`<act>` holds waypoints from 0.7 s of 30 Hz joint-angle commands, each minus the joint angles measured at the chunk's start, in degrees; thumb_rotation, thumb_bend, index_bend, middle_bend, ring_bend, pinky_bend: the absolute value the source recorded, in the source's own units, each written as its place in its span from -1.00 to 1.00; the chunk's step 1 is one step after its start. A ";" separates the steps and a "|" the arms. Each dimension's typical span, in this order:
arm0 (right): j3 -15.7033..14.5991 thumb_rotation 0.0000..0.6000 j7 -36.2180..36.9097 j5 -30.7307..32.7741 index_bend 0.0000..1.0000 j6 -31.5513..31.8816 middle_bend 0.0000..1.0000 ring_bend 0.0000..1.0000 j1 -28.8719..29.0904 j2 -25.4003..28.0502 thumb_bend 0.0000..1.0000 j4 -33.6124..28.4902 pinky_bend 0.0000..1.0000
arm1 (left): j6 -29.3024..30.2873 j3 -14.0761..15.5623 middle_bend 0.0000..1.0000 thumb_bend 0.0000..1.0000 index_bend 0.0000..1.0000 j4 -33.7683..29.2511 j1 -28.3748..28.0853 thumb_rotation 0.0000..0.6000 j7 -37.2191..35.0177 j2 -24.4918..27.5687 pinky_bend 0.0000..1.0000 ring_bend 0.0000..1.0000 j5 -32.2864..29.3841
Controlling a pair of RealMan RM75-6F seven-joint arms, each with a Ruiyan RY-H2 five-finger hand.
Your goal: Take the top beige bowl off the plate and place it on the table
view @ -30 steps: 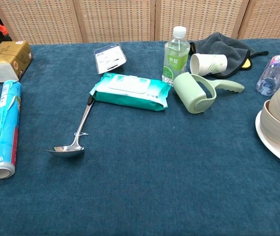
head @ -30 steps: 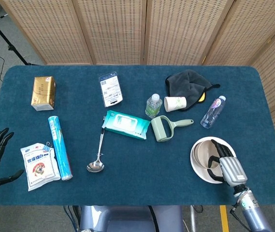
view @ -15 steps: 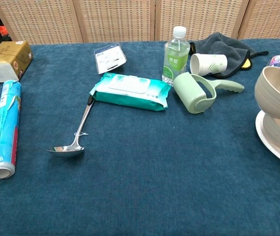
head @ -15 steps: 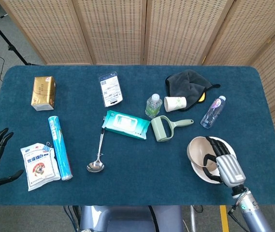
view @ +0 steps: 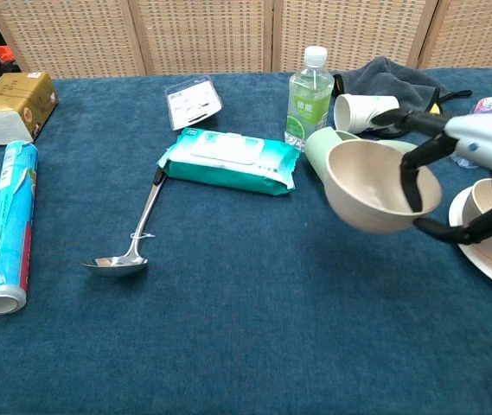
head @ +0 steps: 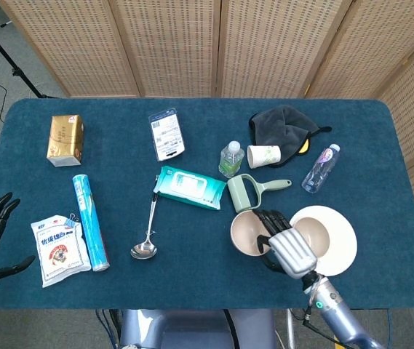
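Right robot hand grips the beige bowl; only the chest view shows it airborne.

Wet-wipes pack beside ladle, green lint roller, 2 water bottles, paper cup.

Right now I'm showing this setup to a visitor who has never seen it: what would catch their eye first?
First, the robot's right hand, gripping a round beige bowl by its rim and holding it tilted above the blue tablecloth, left of the round white plate. A second beige bowl sits on that plate. Next, the teal wet-wipes pack at the centre, with a shiny metal ladle lying left of it.
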 commanded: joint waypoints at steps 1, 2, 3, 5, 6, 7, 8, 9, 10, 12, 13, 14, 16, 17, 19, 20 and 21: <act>-0.37 1.00 -5.29 3.77 0.31 -3.03 -0.94 -1.00 1.95 -5.71 0.14 2.05 -0.89 | -0.07 -0.03 -1.00 -0.76 -1.00 0.02 -0.02 1.00 -0.12 0.04 -1.00 -1.00 -0.10; -0.61 1.00 -5.80 4.13 0.31 -3.24 -0.94 -1.00 2.05 -6.54 0.14 2.85 -0.89 | -0.12 -0.02 -1.00 -0.76 -1.00 0.03 -0.03 1.00 -0.19 0.08 -1.00 -1.00 -0.12; -0.74 1.00 -6.16 4.33 0.31 -3.22 -0.94 -1.00 2.10 -7.31 0.14 3.62 -0.89 | -0.14 -0.02 -1.00 -0.76 -1.00 0.03 -0.03 1.00 -0.28 0.13 -1.00 -1.00 -0.12; -1.04 1.00 -6.64 4.50 0.31 -3.10 -0.94 -1.00 2.11 -8.38 0.14 4.82 -0.89 | -0.08 -0.02 -1.00 -0.76 -1.00 0.03 0.01 1.00 -0.38 0.19 -1.00 -1.00 -0.14; -1.17 1.00 -6.79 4.50 0.31 -3.01 -0.94 -1.00 2.10 -8.73 0.14 5.27 -0.89 | -0.03 -0.03 -1.00 -0.76 -1.00 0.04 0.03 1.00 -0.44 0.22 -1.00 -1.00 -0.15; -1.37 1.00 -6.94 4.42 0.31 -2.83 -0.94 -1.00 2.07 -9.19 0.13 5.87 -0.89 | 0.02 -0.05 -1.00 -0.76 -1.00 0.04 0.05 1.00 -0.55 0.24 -1.00 -1.00 -0.16; -1.50 1.00 -6.99 4.35 0.27 -2.70 -0.94 -1.00 2.04 -9.45 0.09 6.23 -0.89 | 0.05 -0.05 -1.00 -0.76 -1.00 0.05 0.07 1.00 -0.61 0.27 -1.00 -1.00 -0.16; -1.67 1.00 -6.98 4.24 0.19 -2.50 -0.95 -1.00 1.99 -9.76 0.02 6.67 -0.89 | 0.08 -0.07 -1.00 -0.76 -1.00 0.07 0.08 1.00 -0.71 0.30 -1.00 -1.00 -0.17; -1.85 1.00 -6.84 4.20 0.03 -2.36 -0.97 -1.00 1.93 -9.98 -0.18 7.00 -0.89 | 0.09 -0.10 -1.00 -0.76 -1.00 0.10 0.07 1.00 -0.79 0.33 -1.00 -1.00 -0.21; -2.15 1.00 -6.55 4.41 -0.31 -2.33 -1.00 -1.00 1.81 -9.98 -0.63 7.10 -0.89 | 0.04 -0.14 -1.00 -0.76 -1.00 0.13 0.06 1.00 -0.87 0.35 -1.00 -1.00 -0.32; -2.23 1.00 -6.58 4.68 -0.45 -2.38 -1.00 -1.00 1.75 -9.86 -0.84 6.97 -0.90 | 0.01 -0.16 -1.00 -0.76 -1.00 0.13 0.04 1.00 -0.89 0.35 -1.00 -1.00 -0.36; -2.30 1.00 -6.87 5.02 -0.55 -2.39 -1.00 -1.00 1.70 -9.63 -0.94 6.64 -0.91 | -0.08 -0.19 -1.00 -0.76 -1.00 0.14 0.00 1.00 -0.90 0.36 -1.00 -1.00 -0.41; -2.36 1.00 -7.48 5.20 -0.61 -2.20 -1.00 -1.00 1.67 -8.99 -1.00 5.64 -0.93 | -0.21 -0.20 -1.00 -0.76 -1.00 0.12 -0.06 1.00 -0.89 0.37 -1.00 -1.00 -0.46; -2.37 1.00 -7.63 5.12 -0.62 -1.90 -1.00 -1.00 1.62 -8.49 -1.00 4.74 -0.94 | -0.26 -0.19 -1.00 -0.76 -1.00 0.10 -0.08 1.00 -0.85 0.37 -1.00 -1.00 -0.45; -2.42 1.00 -7.86 4.63 -0.63 -1.21 -1.00 -1.00 1.49 -7.48 -1.00 3.15 -0.95 | -0.28 -0.18 -1.00 -0.76 -1.00 0.06 -0.08 1.00 -0.81 0.38 -1.00 -1.00 -0.42; -2.45 1.00 -7.96 4.25 -0.64 -0.78 -1.00 -1.00 1.41 -6.99 -1.00 2.42 -0.95 | -0.27 -0.18 -1.00 -0.76 -1.00 0.05 -0.08 1.00 -0.82 0.38 -1.00 -1.00 -0.41; -2.61 1.00 -8.15 3.44 -0.64 0.04 -1.00 -1.00 1.21 -5.90 -1.00 0.89 -0.95 | -0.23 -0.19 -1.00 -0.76 -1.00 0.05 -0.06 1.00 -0.81 0.38 -1.00 -1.00 -0.41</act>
